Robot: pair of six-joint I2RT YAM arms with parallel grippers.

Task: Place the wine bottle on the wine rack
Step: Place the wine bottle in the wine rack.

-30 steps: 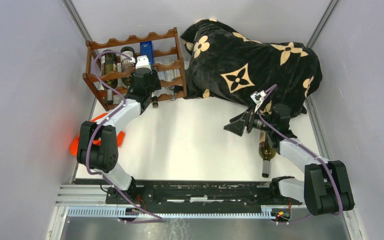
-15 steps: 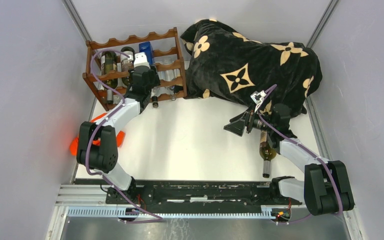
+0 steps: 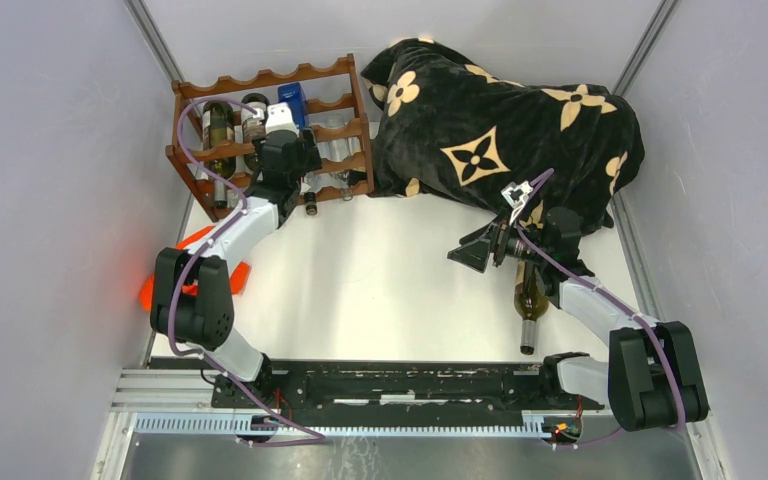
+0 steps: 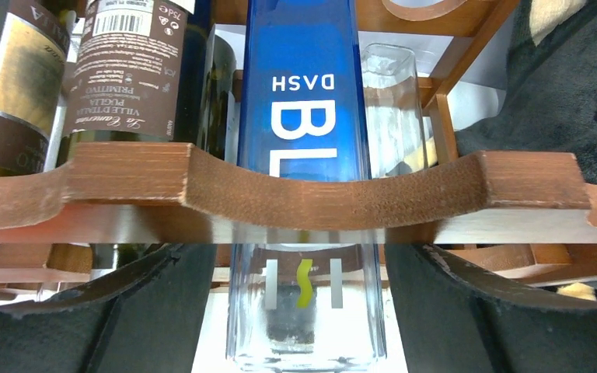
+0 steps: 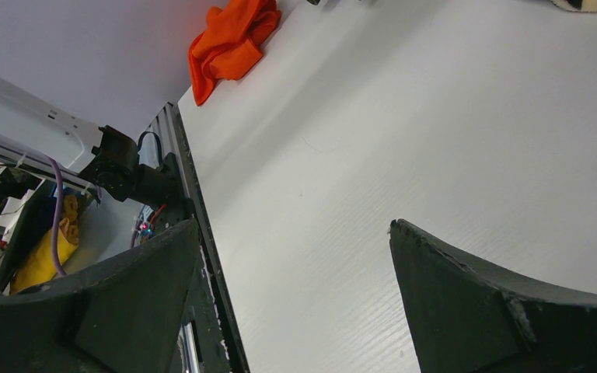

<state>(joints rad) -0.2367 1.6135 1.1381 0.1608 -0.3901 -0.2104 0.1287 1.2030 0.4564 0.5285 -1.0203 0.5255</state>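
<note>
The dark reddish-brown wine rack (image 3: 260, 80) stands at the back left. A blue "BLU DASH" bottle (image 3: 292, 97) lies in one of its middle cradles. In the left wrist view the blue bottle (image 4: 303, 93) rests across a scalloped rail (image 4: 124, 175) of the rack. My left gripper (image 4: 301, 256) straddles the bottle's clear near end with a thin gap on each side; it shows at the rack front (image 3: 293, 140). A green wine bottle (image 3: 530, 300) lies on the table, partly under my right arm. My right gripper (image 3: 475, 252) is open and empty, also in its wrist view (image 5: 294, 233).
Dark labelled bottles (image 4: 132, 62) and a clear bottle (image 4: 389, 101) fill neighbouring cradles. A black blanket with tan flowers (image 3: 500, 120) is heaped at the back right. An orange cloth (image 3: 195, 275) lies at the left edge, also in the right wrist view (image 5: 229, 43).
My left gripper has opened wider and risen slightly. The right arm has hardly moved.
</note>
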